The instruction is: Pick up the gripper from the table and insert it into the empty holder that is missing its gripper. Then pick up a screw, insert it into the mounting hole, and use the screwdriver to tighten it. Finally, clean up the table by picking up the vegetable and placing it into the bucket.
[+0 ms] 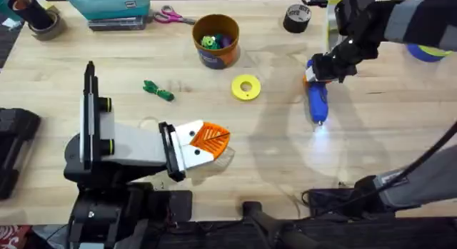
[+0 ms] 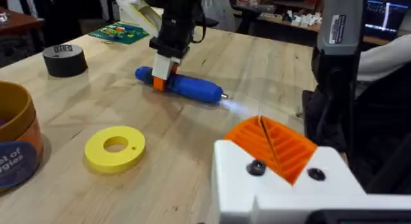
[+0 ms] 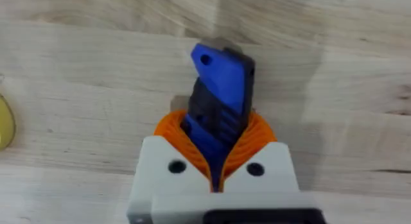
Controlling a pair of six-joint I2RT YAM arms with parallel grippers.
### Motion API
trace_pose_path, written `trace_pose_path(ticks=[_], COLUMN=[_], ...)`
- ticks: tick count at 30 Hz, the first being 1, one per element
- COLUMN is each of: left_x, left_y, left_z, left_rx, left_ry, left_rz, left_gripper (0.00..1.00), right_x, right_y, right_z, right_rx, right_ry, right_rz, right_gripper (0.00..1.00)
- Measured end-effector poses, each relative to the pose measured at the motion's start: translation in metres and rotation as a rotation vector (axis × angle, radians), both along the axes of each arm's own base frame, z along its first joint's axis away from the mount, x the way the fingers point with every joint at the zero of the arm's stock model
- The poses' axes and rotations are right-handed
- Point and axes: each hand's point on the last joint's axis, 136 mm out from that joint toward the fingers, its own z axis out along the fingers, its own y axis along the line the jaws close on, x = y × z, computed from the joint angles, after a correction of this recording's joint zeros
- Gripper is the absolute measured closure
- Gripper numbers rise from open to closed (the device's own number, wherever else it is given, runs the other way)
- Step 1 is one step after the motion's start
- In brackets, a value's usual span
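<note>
A pale wooden table (image 1: 214, 163) under bright light, with what may be cluttered workbenches (image 2: 276, 18) behind.

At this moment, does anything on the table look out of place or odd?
Nothing is spilled or broken. The blue screwdriver lies flat on the table with its tip light on, and the right gripper is shut on its rear end. The green vegetable still lies loose on the wood, outside the bucket.

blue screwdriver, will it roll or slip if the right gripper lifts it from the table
The screwdriver has an angular, ridged body lying flat, so it would probably not roll if nudged. The right gripper clamps its rear end, away from the middle, so the lit tip end may sag. The ribbed orange pads likely limit slipping.
</note>
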Motion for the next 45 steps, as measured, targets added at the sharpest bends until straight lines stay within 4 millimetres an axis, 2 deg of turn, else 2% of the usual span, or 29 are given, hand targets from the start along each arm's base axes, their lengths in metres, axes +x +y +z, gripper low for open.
trace_pose_path(ticks=[7,9,11,14,17,20,23,25,31,34,37,41,45], left_x=[0.000,0.000,0.000,0.000,0.000,0.000,0.000,0.000,0.000,0.000,0.000,0.000,0.000], left_y=[0.000,0.000,0.000,0.000,0.000,0.000,0.000,0.000,0.000,0.000,0.000,0.000,0.000], left_z=[0.000,0.000,0.000,0.000,0.000,0.000,0.000,0.000,0.000,0.000,0.000,0.000,0.000], left_rx=[0.000,0.000,0.000,0.000,0.000,0.000,0.000,0.000,0.000,0.000,0.000,0.000,0.000], left_ry=[0.000,0.000,0.000,0.000,0.000,-0.001,0.000,0.000,0.000,-0.001,0.000,0.000,-0.001], left_rz=[0.000,0.000,0.000,0.000,0.000,0.000,0.000,0.000,0.000,0.000,0.000,0.000,0.000], left_gripper=[0.988,0.988,0.988,0.988,0.988,0.988,0.988,0.988,0.988,0.988,0.988,0.988,0.988], right_x=[-0.006,-0.008,-0.004,0.013,0.028,0.033,0.036,0.037,0.032,0.020,0.000,-0.030,-0.050], right_y=[0.001,0.002,0.002,0.004,0.005,0.006,0.014,0.026,0.080,0.110,0.138,0.170,0.195], right_z=[0.004,0.013,0.030,0.072,0.126,0.175,0.217,0.241,0.315,0.355,0.390,0.425,0.443], right_rx=[0.005,0.010,0.014,0.024,0.038,0.056,0.084,0.123,0.296,0.391,0.494,0.628,0.719], right_ry=[0.018,0.009,-0.034,-0.161,-0.319,-0.452,-0.572,-0.654,-0.902,-1.028,-1.128,-1.212,-1.249], right_rz=[0.002,0.003,0.003,0.004,-0.007,-0.021,-0.010,0.019,0.182,0.289,0.392,0.514,0.605], right_gripper=[0.976,0.976,0.976,0.976,0.976,0.976,0.976,0.976,0.976,0.976,0.976,0.976,0.976])
